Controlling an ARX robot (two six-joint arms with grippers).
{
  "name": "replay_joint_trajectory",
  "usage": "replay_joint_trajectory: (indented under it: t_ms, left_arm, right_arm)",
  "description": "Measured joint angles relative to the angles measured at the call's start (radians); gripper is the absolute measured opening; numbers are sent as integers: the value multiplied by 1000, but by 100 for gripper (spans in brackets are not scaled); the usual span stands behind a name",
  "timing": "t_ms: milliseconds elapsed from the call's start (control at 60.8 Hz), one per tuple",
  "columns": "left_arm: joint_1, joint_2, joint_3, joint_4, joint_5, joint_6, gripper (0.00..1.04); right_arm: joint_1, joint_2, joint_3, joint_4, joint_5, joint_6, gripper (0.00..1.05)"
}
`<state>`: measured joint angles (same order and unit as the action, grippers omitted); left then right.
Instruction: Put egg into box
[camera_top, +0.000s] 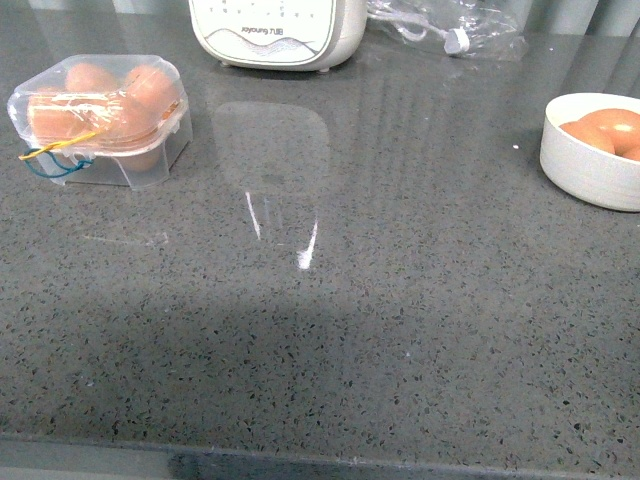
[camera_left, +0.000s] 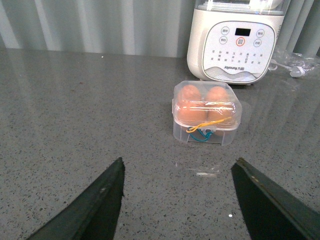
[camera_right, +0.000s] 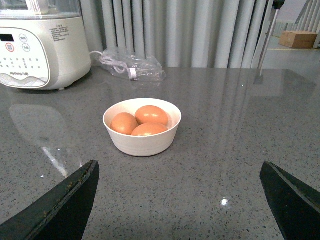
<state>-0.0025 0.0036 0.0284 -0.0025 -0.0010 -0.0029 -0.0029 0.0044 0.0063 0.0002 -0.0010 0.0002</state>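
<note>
Front view: clear box (camera_top: 100, 122) closed, holding orange-brown eggs (camera_top: 92, 80).

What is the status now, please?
Both grippers open, empty. Box shut, eggs inside. Three eggs wait in bowl. Path clear.

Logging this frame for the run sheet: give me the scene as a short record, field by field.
box: clear egg carton, lid shut, eggs inside
clasp: blue-yellow band at its front
bowl: white bowl, three eggs inside
appliance: white appliance at the back of the table
bag: clear plastic bag beside the appliance
left gripper: open, empty, facing the box
right gripper: open, empty, facing the bowl
</note>
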Motion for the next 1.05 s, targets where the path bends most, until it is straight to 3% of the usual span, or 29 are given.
replay_joint_trajectory:
  t_ms: [197, 1052]
  left_arm:
    - [0, 0, 0, 0, 0, 1, 100]
    - [0, 0, 0, 0, 0, 1, 98]
  right_arm:
    - [0, 0, 0, 0, 0, 0, 97]
    - [0, 0, 0, 0, 0, 0, 97]
